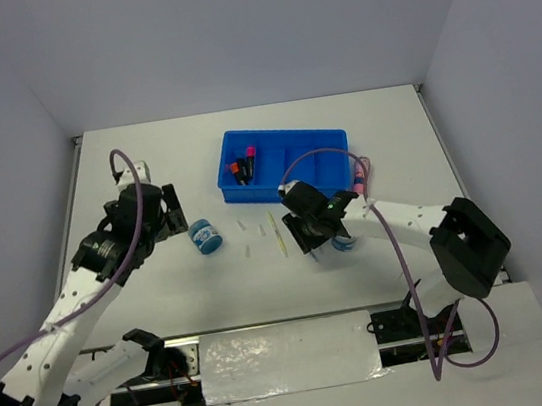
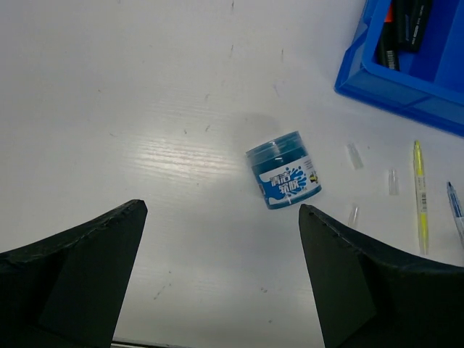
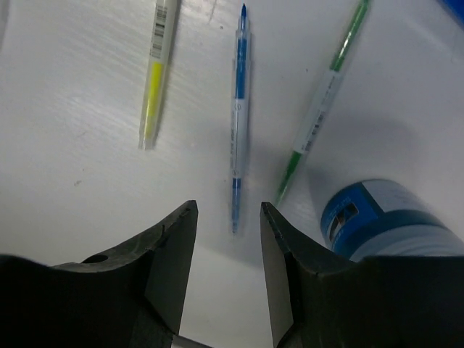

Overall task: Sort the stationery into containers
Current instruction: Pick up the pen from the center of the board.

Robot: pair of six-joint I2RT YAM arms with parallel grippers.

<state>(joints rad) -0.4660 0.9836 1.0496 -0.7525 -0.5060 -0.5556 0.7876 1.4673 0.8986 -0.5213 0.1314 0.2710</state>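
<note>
White-shelled arms (image 1: 73, 303) with black joints, looping purple cables (image 1: 120, 150) and matte black wedge-shaped pincer fingers (image 2: 72, 275).

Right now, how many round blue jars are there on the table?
2. The first jar lies on its side on the table, ahead of the left gripper. The second jar is beside the green pen, near the right gripper. Others may be hidden under the arms.

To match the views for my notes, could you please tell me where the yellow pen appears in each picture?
Top external: yellow pen at centre, below the blue tray.
Left wrist: far right, below the blue tray.
Right wrist: upper left.
Shared landmark: the blue pen beside it in both wrist views.
</note>
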